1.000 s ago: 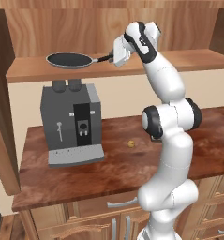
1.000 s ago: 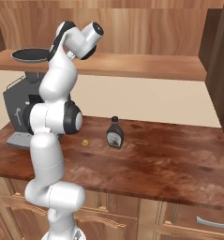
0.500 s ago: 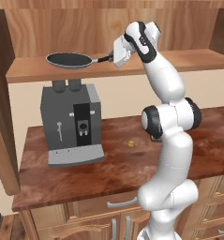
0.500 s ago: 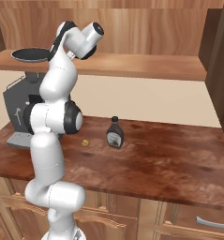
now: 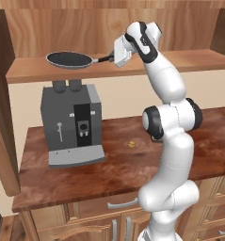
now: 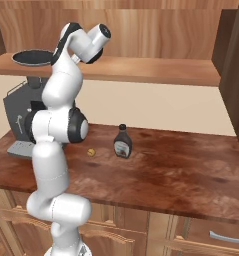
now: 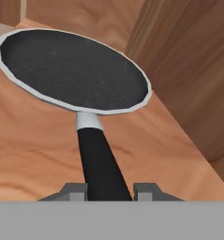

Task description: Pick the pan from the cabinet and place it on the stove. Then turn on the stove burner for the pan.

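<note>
The pan (image 5: 69,60) rests on the open shelf of the cabinet (image 5: 147,65), above the coffee machine, with its dark inside facing up. Its thin black handle (image 5: 103,59) points right into my gripper (image 5: 113,58). In the hand view the handle (image 7: 98,154) runs down between my fingertips (image 7: 76,190), which press on it from both sides, so my gripper (image 7: 111,191) is shut on it. The right base view shows the pan (image 6: 32,57) at the shelf's left end, behind my arm. The stove is out of view.
A grey coffee machine (image 5: 71,124) stands on the wooden counter (image 5: 109,174) right under the pan. A dark sauce bottle (image 6: 122,141) and a small yellow bit (image 6: 91,151) sit further right. An open cabinet door (image 5: 2,117) hangs at the left. The cabinet's side wall (image 7: 193,70) rises close to the pan.
The fingers have drawn in onto the pan's handle. The pan and the arm stay where they were.
</note>
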Robot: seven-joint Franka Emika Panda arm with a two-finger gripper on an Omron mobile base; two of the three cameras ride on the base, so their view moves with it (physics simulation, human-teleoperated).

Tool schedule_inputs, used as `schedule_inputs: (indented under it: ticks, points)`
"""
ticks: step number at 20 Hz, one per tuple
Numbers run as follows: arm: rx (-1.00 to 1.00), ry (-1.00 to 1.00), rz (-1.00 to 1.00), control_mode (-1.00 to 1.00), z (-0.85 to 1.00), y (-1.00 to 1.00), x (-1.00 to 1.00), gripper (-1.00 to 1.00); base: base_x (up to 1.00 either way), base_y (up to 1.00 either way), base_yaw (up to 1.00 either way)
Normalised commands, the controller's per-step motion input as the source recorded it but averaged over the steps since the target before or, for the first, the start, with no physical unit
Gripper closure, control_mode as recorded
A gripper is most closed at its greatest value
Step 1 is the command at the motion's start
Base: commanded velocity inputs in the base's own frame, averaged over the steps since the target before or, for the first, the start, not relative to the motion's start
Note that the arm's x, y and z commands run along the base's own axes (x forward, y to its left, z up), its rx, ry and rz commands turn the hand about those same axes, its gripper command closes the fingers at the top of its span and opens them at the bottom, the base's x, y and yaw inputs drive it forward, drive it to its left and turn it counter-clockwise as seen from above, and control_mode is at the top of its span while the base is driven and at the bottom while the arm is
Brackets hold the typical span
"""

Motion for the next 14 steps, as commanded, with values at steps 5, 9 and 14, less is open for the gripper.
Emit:
schedule_inputs:
  ticks: [5, 9, 14]
  points:
    - [0.01, -0.16, 0.0, -1.0, -0.08, 0.0, 0.0, 1.0, 0.0, 0.0, 0.0]
    - [0.0, -0.21, 0.0, -1.0, -0.07, 0.0, -0.02, 1.0, 0.0, 0.0, 0.0]
    - [0.0, -0.21, 0.0, -1.0, -0.02, 0.0, -0.11, 1.0, 0.0, 0.0, 0.0]
